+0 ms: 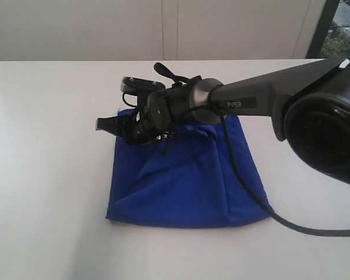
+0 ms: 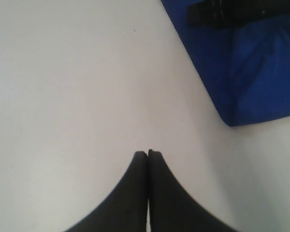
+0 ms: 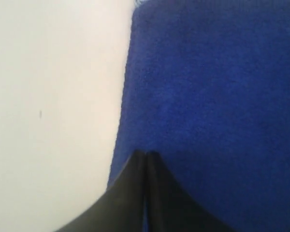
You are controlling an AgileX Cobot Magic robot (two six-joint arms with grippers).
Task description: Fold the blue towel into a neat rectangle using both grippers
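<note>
White table underneath it all, and on it lies the towel. It's deep blue, a squarish slab with soft creases running down its top and a rumpled ridge along its far edge. Over that far edge stretches the right arm, black with a silver-grey collar, reaching in from the towel's right side towards its far left corner. A black cable droops from the arm, trails over the towel's right half and runs off past its near right corner. Right gripper now: it pokes out just at the towel's far left corner. Its own wrist view has the jaws pressed together at the towel's edge, blue pile on one side, table on the other, nothing pinched between them. Whether it touches the cloth, I can't tell. Left gripper: jaws together as well, holding nothing, over bare table beside the towel, well apart from its nearest corner.
</note>
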